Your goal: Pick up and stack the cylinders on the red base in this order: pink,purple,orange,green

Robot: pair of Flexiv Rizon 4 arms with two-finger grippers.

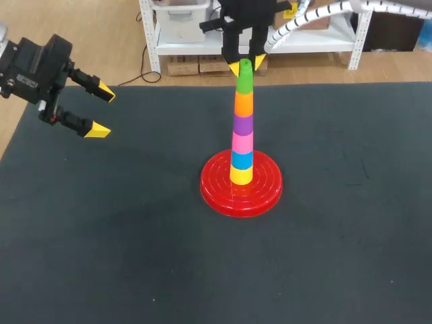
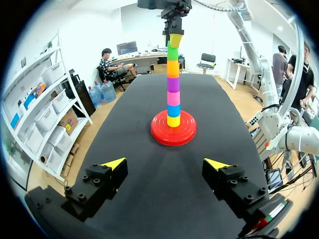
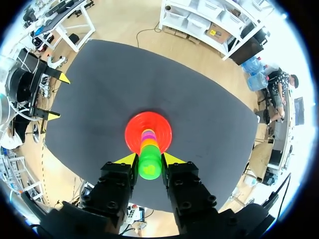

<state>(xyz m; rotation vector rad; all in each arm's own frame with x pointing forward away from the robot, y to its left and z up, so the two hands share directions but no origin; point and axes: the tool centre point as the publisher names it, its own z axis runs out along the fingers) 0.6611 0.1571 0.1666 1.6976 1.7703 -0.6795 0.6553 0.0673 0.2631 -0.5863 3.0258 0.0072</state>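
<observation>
- Right hand (image 1: 247, 65) is closed on top of green cylinder (image 1: 244, 81), one finger seated at each side. Grip from directly above is judged chosen so that piece is set in line with stack.
- Green cylinder is seated on orange cylinder (image 1: 244, 102); below are purple cylinder (image 1: 243, 124), pink cylinder (image 1: 242, 142), blue piece (image 1: 241, 159) and yellow piece (image 1: 241, 175).
- Whole stack is carried on red base (image 1: 219, 192), at middle of desk (image 1: 101, 256).
- Required order is judged complete; only release is outstanding.
- Left hand (image 1: 101, 110) is spread wide and empty at desk's left edge, well apart from stack, judged parked clear.
</observation>
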